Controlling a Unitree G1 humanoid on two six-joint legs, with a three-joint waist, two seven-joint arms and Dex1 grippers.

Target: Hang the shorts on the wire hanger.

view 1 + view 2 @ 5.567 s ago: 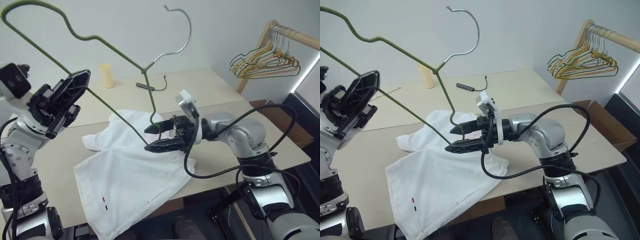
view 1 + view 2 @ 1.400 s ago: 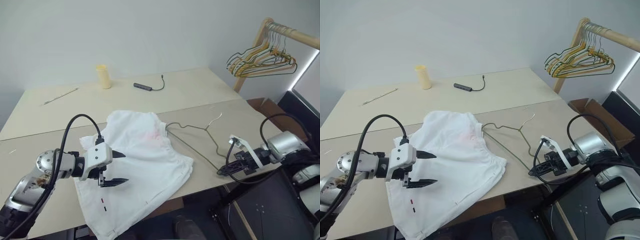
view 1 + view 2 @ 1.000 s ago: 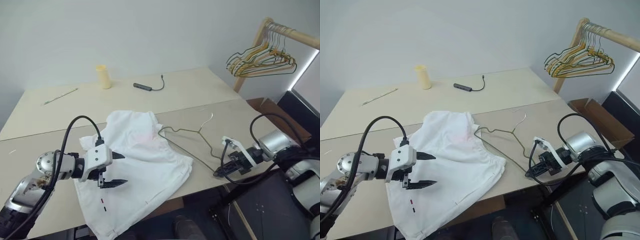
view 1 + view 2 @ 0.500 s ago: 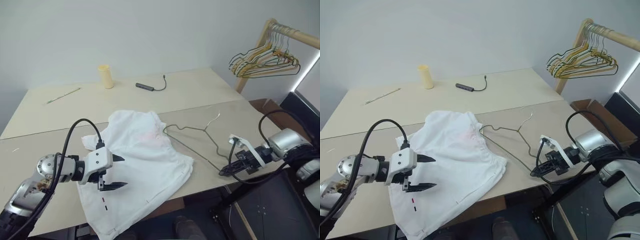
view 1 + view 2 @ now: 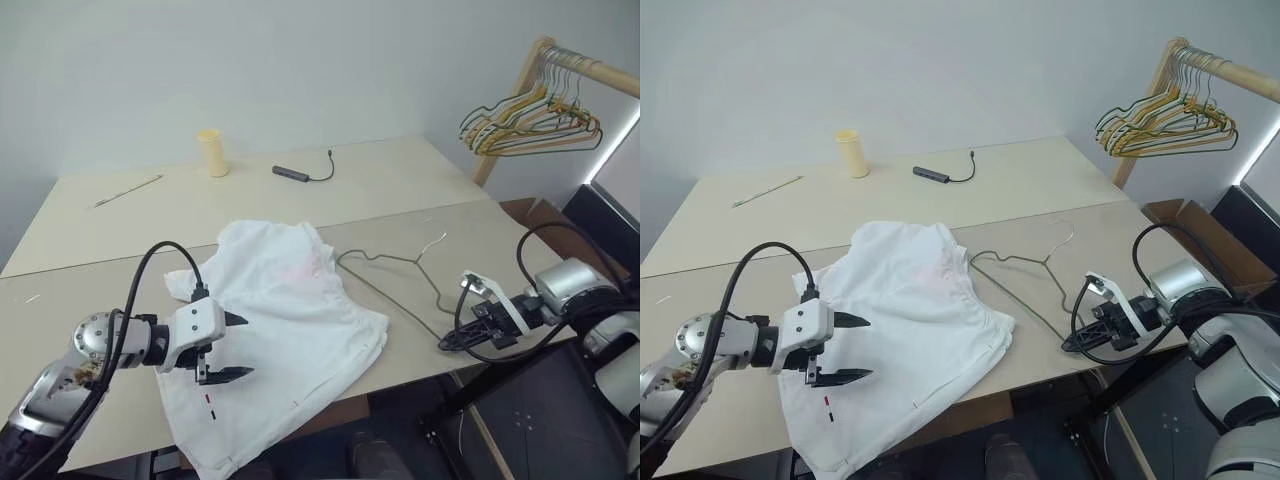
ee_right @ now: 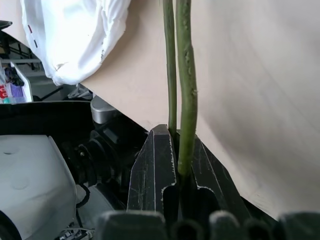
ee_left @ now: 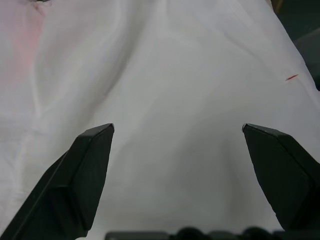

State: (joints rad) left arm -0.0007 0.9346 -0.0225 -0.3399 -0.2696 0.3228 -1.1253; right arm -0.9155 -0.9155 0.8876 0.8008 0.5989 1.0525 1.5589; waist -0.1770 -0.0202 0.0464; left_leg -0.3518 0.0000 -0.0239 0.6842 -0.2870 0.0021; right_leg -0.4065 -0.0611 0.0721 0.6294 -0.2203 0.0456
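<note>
At the surface's [image 5: 120, 225] five-o'clock edge the right tool [image 5: 452, 342] pinches the wire hanger's [image 5: 395, 290] corner; the left tool [image 5: 228, 347] hovers spread, empty, over the flat shorts [image 5: 280, 330]; dragging could snag their waistband.

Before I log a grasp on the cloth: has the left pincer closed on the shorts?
No. The left pincer hovers over the shorts with its black fingers spread wide apart and only cloth showing between them.

Holding left gripper [image 5: 232, 347] wide open, pointing rightward; keeping right gripper [image 5: 446, 343] clamped tight, arm reaching in from right.
</note>
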